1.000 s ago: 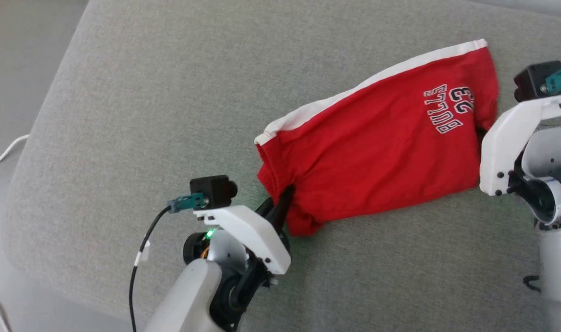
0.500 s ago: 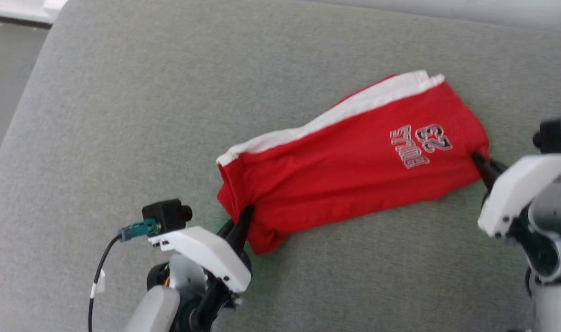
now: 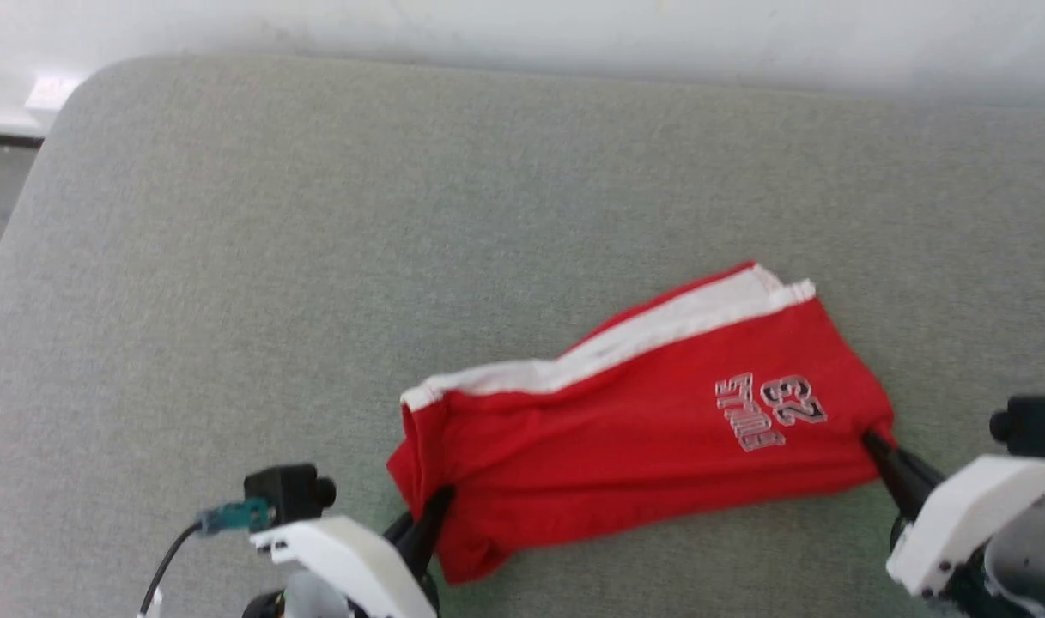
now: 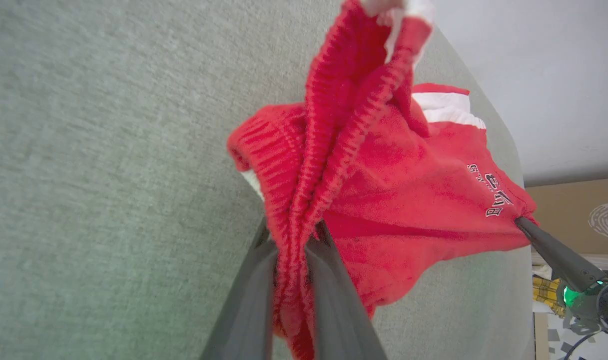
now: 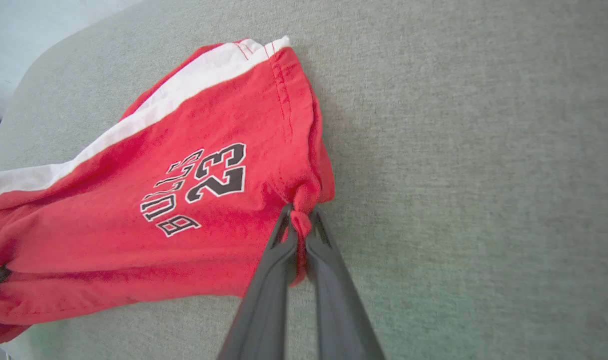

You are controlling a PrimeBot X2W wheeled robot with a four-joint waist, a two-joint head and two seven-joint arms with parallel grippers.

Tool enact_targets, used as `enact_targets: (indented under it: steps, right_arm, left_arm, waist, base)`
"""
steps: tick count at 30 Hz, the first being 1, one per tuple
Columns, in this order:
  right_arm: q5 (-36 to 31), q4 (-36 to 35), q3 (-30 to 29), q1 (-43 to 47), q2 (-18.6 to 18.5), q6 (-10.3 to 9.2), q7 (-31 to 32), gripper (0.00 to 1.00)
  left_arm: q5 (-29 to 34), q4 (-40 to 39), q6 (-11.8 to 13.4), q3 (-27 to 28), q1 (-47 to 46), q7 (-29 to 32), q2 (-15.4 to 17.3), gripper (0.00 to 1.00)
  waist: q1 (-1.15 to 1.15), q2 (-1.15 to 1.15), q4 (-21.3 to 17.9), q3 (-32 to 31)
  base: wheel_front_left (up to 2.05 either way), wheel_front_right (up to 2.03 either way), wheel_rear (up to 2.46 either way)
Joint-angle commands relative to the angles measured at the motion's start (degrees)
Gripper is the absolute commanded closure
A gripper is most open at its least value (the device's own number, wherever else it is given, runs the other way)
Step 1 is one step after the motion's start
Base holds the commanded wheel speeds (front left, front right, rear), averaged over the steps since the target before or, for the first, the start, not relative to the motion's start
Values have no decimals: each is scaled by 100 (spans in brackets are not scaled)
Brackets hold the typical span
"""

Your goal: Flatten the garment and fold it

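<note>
On the grey cushion (image 3: 316,257) the red shorts (image 3: 642,446) lie drawn out lengthwise: the left gripper (image 4: 290,235) pinches the ribbed waistband (image 4: 333,125), the right gripper (image 5: 299,212) a hem corner (image 5: 306,192). Pulling apart evenly, low to the cushion, should smooth the bunched near edge.

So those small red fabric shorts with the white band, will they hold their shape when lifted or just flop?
Probably floppy: the small red fabric shorts sag and crease between the left gripper and right gripper. Likely light: two small pinches seem to hold them. The ribbed waistband bunches, so it may stretch, not slip.
</note>
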Motion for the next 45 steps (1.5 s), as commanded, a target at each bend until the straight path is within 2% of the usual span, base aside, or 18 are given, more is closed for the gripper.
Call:
enact_targets:
  steps: [1, 9, 17, 18, 19, 20, 21, 22, 23, 29, 33, 37, 45]
  right_arm:
    - [51, -54, -1, 104, 9, 30, -57, 100]
    - [404, -252, 19, 840, 10, 30, -244, 100]
    - [507, -60, 202, 1049, 10, 30, -549, 100]
    - [505, -2, 227, 1033, 10, 30, -590, 100]
    - [498, 55, 250, 1012, 10, 30, -628, 100]
    - [488, 112, 270, 985, 10, 30, -664, 77]
    - [467, 160, 285, 952, 10, 30, -710, 54]
    - [438, 199, 303, 928, 10, 30, -743, 9]
    - [416, 232, 323, 911, 10, 30, -758, 0]
    - [360, 167, 372, 934, 10, 30, -611, 0]
    - [174, -196, 105, 1007, 10, 30, -563, 0]
    - [-280, -470, -193, 894, 10, 30, -818, 0]
    - [-727, -162, 53, 579, 10, 30, -1008, 0]
  left_arm:
    - [-35, -65, 42, 18, 105, 39, 65, 100]
    - [-165, -364, 98, 43, 714, 219, 328, 100]
    - [-195, -6, 34, 10, 721, 43, 172, 100]
    - [-185, 66, 19, -14, 698, 36, 157, 93]
    - [-177, 133, 10, -22, 670, 12, 135, 63]
    - [-170, 197, 7, -30, 647, -6, 115, 44]
    - [-155, 254, 4, -43, 624, -19, 105, 0]
    - [-138, 300, 17, -35, 605, -56, 86, 0]
    - [-128, 338, 23, -31, 589, -87, 67, 0]
    - [-172, 292, 28, 100, 664, -318, 1, 0]
    - [-184, -110, 68, 383, 868, -662, 24, 0]
    - [149, -543, 177, 733, 949, -1283, 124, 0]
    - [1051, -601, 175, 890, 780, -2575, 125, 0]
  waist:
    - [1, 1, -124, -146]
    - [1, 1, -213, -296]
    - [1, 1, -277, -327]
    - [1, 1, -280, -323]
    - [1, 1, -280, -319]
    - [1, 1, -278, -315]
    - [1, 1, -275, -313]
    - [1, 1, -271, -313]
    - [1, 1, -265, -313]
    - [1, 1, -224, -390]
    - [1, 1, -189, -473]
    - [1, 1, -149, -511]
    - [1, 1, -45, -477]
  base:
    - [0, 0, 0]
    - [0, 0, 0]
    - [0, 0, 0]
    - [0, 0, 0]
    - [0, 0, 0]
    - [0, 0, 0]
    - [0, 0, 0]
    - [0, 0, 0]
    - [0, 0, 0]
    - [0, 0, 0]
    - [0, 0, 0]
    - [0, 0, 0]
    - [0, 0, 0]
